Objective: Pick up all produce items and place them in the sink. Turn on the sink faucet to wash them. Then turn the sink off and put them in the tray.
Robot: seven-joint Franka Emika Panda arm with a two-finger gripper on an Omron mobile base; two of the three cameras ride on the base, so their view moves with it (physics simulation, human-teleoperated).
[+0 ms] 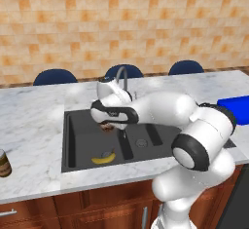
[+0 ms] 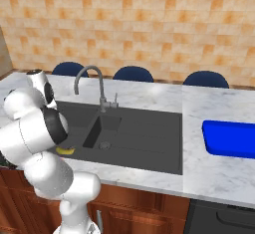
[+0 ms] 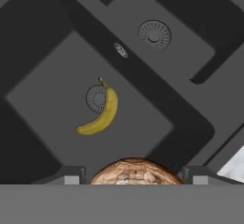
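Observation:
The yellow banana lies on the floor of the sink's left basin, partly over its round drain. My gripper hangs above that basin, shut on the mottled brown ball, which sits between the two fingertips. The grey gooseneck faucet rises behind the sink, just behind my hand. The blue tray rests on the counter to the right of the sink.
A dark brown jar stands at the counter's left front edge. Three blue chair backs line the far side of the marble counter. The right basin has its own metal drain.

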